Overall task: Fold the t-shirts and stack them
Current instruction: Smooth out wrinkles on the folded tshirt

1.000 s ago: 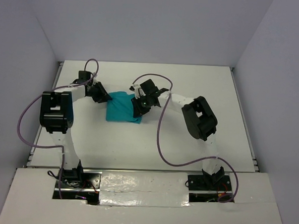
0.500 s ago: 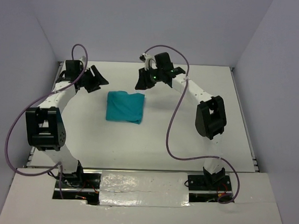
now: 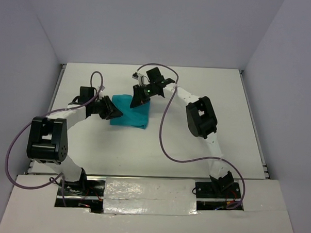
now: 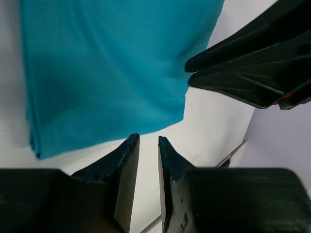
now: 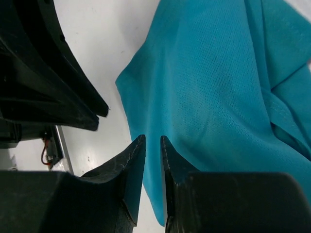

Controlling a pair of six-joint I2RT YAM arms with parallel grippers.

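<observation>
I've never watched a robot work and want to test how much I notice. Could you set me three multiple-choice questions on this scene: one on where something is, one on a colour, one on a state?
1. Where does the t-shirt lie?
A. mid-way across the table, between the left pincer and the right pincer
B. at the near edge
C. against the right wall

2. What colour is it?
A. red
B. white
C. teal

3. What state is it in?
A. spread out full
B. folded, lying flat
C. dangling in the air

Answers:
1 A: the top view shows a pincer at each side of it.
2 C: every view shows blue-green cloth.
3 B: both wrist views show its layered edges resting on the white surface.
</observation>
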